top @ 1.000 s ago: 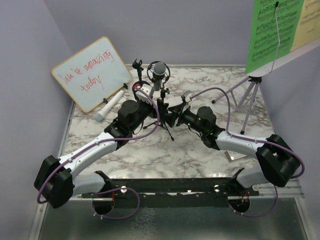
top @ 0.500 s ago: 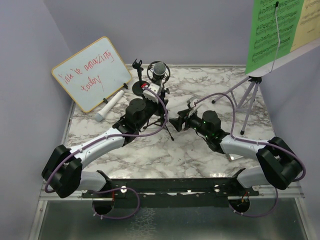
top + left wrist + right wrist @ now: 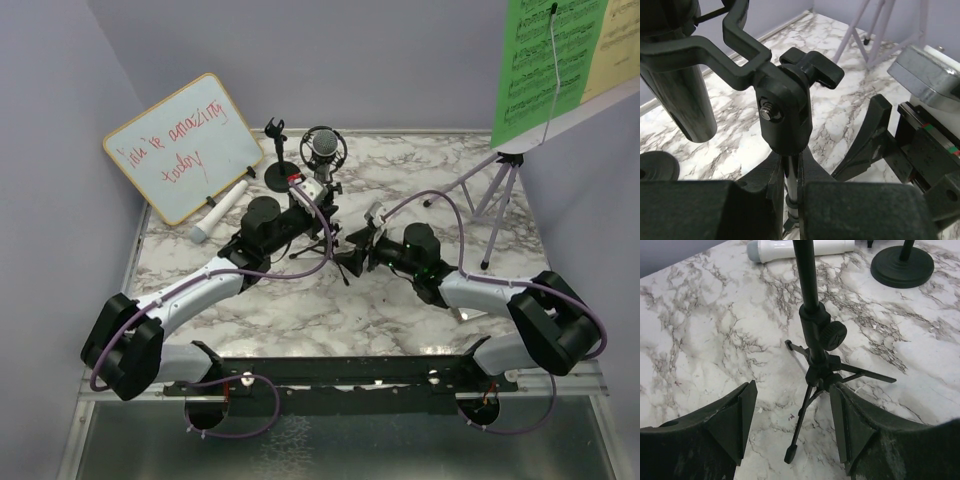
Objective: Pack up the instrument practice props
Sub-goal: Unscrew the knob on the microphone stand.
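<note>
The black mic tripod [image 3: 325,225] stands mid-table, and a grey-headed microphone [image 3: 322,147] sits in its ring mount. My left gripper [image 3: 313,195] is shut on the tripod's thin pole [image 3: 791,182], just under the swivel joint [image 3: 785,115]. My right gripper [image 3: 792,425] is open and low beside the tripod legs [image 3: 810,405], one finger [image 3: 850,425] close to the hub. A second microphone [image 3: 222,210] lies by the whiteboard. The round-base mic holder [image 3: 283,170] stands behind. The lilac music rack [image 3: 500,190] holds green [image 3: 545,70] and yellow [image 3: 615,45] sheets.
A wood-framed whiteboard [image 3: 185,145] with red writing leans in the back left corner. A small flat white device [image 3: 462,313] shows partly under my right arm. Walls close in the marble table [image 3: 300,310] on the left, back and right.
My left gripper moved in and closed on the tripod's pole. My right gripper drew back and down towards the tripod's legs and stays open.
</note>
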Controlling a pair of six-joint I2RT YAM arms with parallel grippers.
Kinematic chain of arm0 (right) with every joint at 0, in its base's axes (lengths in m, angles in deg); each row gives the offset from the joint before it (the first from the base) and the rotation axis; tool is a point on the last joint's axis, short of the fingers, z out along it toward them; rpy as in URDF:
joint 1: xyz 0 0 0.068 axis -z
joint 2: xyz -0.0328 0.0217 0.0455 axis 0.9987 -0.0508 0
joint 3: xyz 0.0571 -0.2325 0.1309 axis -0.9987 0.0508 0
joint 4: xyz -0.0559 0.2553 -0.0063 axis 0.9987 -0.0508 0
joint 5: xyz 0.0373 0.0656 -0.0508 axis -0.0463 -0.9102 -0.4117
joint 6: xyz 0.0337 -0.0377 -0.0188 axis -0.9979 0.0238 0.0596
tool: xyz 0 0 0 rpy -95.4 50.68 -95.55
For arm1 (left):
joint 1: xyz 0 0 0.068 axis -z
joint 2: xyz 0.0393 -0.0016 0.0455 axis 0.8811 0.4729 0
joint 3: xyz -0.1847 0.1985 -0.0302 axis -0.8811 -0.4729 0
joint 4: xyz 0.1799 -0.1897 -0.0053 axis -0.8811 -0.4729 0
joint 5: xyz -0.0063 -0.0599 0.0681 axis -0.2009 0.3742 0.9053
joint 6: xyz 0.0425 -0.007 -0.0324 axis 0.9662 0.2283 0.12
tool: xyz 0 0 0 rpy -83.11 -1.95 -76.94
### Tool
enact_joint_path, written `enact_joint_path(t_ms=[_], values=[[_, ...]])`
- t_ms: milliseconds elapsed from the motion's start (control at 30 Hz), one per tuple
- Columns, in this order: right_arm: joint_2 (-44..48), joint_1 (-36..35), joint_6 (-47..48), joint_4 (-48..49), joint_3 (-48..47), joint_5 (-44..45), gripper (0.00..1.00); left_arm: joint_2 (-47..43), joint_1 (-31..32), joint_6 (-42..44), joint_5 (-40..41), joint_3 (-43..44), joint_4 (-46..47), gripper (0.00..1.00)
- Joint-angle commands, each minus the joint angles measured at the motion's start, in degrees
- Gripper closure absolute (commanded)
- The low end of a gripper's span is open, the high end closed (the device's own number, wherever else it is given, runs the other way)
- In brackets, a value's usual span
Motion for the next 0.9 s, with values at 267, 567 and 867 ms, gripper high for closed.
enact_joint_path(t_ms=[267, 567, 867], values=[[-2.9, 3.5, 1.4, 8.6, 1.1, -14.3, 0.37, 0.0, -7.7, 4.7, -29.3, -0.2, -3.7, 1.0], [-7.5, 3.6, 5.9, 11.6, -2.2, -15.5, 0.42, 0.0, -8.1, 8.5, -31.6, 1.1, -8.5, 1.0], [-11.6, 3.8, 7.8, 20.2, -1.5, -11.9, 0.5, 0.4, -8.1, 9.4, -29.2, 1.2, -9.3, 1.0]])
